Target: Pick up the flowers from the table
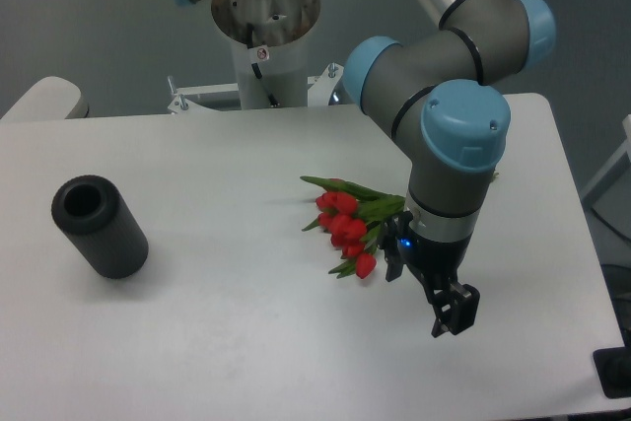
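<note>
The flowers (347, 221), a small bunch of red tulip buds with green leaves, lie right of the middle of the white table (246, 322), buds pointing left. Their stems run right and vanish behind the arm's wrist. My gripper (426, 288) hangs at a slight tilt over that stem end, with one dark finger (455, 311) showing at the lower right and another dark part by the lowest bud. The fingers are open well above the table and do not hold the stems. The bunch rests on the table.
A black hollow cylinder (100, 227) stands upright at the table's left. The arm's white base column (264, 46) stands behind the far edge. The table's right edge (582, 244) runs close to the gripper.
</note>
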### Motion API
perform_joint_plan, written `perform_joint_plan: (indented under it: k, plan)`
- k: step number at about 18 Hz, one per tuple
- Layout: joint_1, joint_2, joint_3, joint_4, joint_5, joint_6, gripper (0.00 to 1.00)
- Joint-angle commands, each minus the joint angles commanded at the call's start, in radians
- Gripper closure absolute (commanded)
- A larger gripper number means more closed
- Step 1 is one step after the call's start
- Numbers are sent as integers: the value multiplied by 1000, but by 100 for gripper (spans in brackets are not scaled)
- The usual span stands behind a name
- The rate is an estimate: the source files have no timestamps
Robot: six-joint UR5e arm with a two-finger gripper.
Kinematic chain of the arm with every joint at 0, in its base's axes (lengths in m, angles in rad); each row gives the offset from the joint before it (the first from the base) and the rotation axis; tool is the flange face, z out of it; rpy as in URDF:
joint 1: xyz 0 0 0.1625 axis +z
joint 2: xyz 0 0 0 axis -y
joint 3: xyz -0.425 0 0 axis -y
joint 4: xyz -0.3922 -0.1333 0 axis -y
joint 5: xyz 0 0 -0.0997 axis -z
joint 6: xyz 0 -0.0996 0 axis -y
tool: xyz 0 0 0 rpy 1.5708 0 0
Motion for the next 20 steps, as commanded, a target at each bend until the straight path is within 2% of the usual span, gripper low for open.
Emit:
perform_joint_plan:
  k: [5,11,16,20]
  plan:
    - [5,6,-11,-2,9,2,0]
    - [44,37,-60,-14,17,2,0]
    - [156,106,-194,-11,15,23,0]
    - [170,143,-339,9,20,23,0]
